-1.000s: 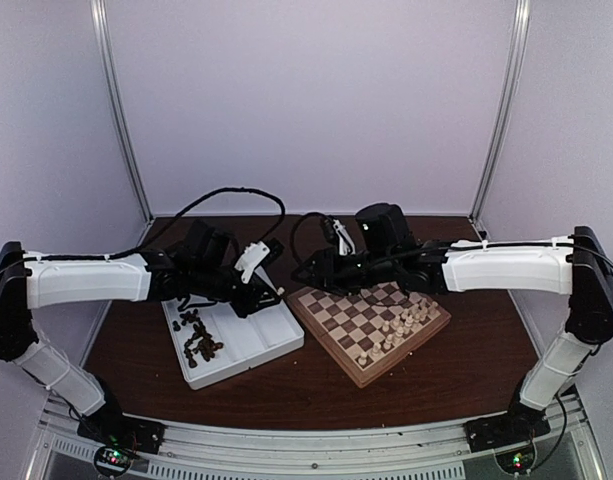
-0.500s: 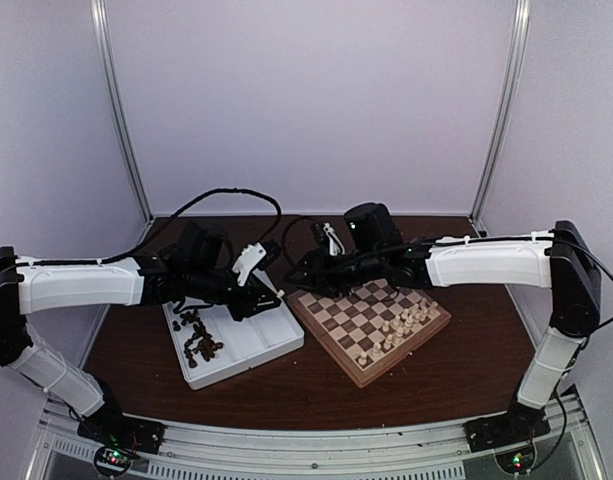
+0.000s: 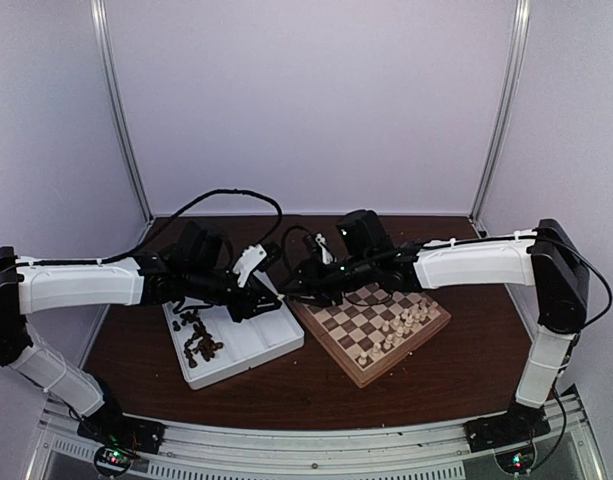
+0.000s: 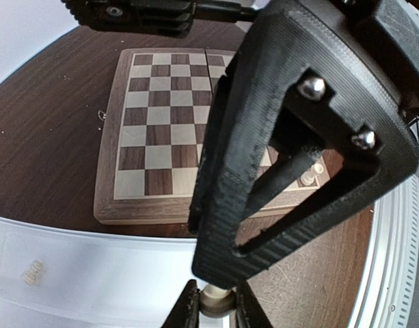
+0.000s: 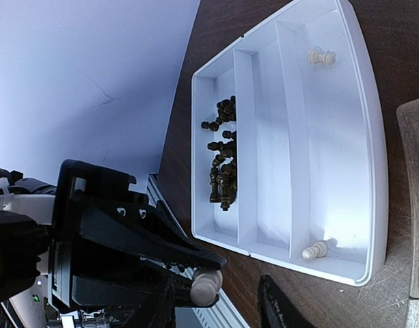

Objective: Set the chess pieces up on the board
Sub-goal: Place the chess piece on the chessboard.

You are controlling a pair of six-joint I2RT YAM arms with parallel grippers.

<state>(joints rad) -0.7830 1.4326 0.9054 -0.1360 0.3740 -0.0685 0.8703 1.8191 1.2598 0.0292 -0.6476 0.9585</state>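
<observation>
1. My left gripper (image 4: 215, 309) is closed on a cream chess piece (image 5: 205, 287), which is pinched between its fingertips. The piece is held above the edge of the white tray (image 3: 252, 340) that faces the board (image 3: 336, 318). I cannot tell whether it is over the tray or over the table.
2. My right gripper (image 3: 297, 284) is just beside the left one, above the board's left corner. This gripper is partly open.
3. The tray's narrow compartment holds a heap of dark pieces (image 5: 223, 164). Two loose cream pieces (image 5: 320, 57) lie well apart in the wide compartment.
4. The standing cream pieces (image 3: 401, 325) are grouped on the board's right-hand squares.
5. The tray and the board rest side by side on the brown table (image 3: 466, 365).
</observation>
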